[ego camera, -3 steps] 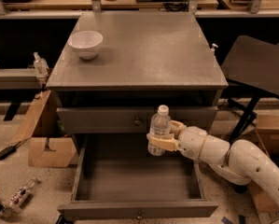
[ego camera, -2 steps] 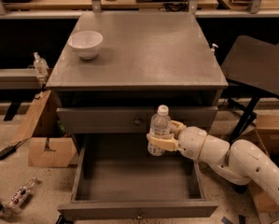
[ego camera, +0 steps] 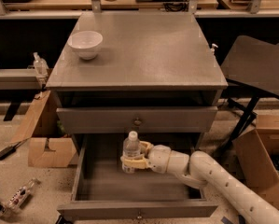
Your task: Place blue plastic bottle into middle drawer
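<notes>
Cream pincer (ego camera: 131, 162) clasps the clear, white-capped blue plastic bottle (ego camera: 131, 148) over the grey middle drawer (ego camera: 138, 209); white bowl (ego camera: 86, 44)

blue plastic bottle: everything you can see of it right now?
The blue plastic bottle is slim, clear plastic, with a white screw cap and a pale label. It is held upright over the open middle drawer, near its center. The claw, reaching in from the right, grips its lower half. Can't tell whether its base touches the drawer floor.

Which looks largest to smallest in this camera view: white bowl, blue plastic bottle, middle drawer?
1. middle drawer
2. white bowl and blue plastic bottle: alike, cannot rank.
The gripper clasps the bottle over the drawer.
</notes>
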Available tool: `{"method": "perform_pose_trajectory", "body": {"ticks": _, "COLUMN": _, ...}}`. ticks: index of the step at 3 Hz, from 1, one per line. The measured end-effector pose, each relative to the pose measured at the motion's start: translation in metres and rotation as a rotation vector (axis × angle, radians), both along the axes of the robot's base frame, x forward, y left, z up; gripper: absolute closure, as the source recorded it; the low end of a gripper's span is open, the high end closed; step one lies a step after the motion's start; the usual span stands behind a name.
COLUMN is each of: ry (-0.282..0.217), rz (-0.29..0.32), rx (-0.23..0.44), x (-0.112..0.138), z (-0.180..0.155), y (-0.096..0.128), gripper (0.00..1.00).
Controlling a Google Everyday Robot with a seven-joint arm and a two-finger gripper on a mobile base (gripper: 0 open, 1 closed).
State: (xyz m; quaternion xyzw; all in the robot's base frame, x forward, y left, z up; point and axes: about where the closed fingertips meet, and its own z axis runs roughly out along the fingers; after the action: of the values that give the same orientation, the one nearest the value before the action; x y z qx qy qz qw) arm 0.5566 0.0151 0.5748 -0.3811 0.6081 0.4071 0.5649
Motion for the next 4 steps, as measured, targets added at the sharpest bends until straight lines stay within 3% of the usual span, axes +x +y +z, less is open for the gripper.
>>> {"method": "perform_pose_trajectory", "body": {"ticks": 2, "ry": -0.048, "rz": 0.118, "rx": -0.023, "x": 0.019, "z": -0.1, "y": 0.057, "gripper": 1.0}}
{"method": "perform_pose_trajectory", "body": {"ticks": 4, "ry": -0.047, "rz": 0.115, "rx": -0.066, "x": 0.025, "z": -0.15, "y": 0.068, "gripper": 1.0}}
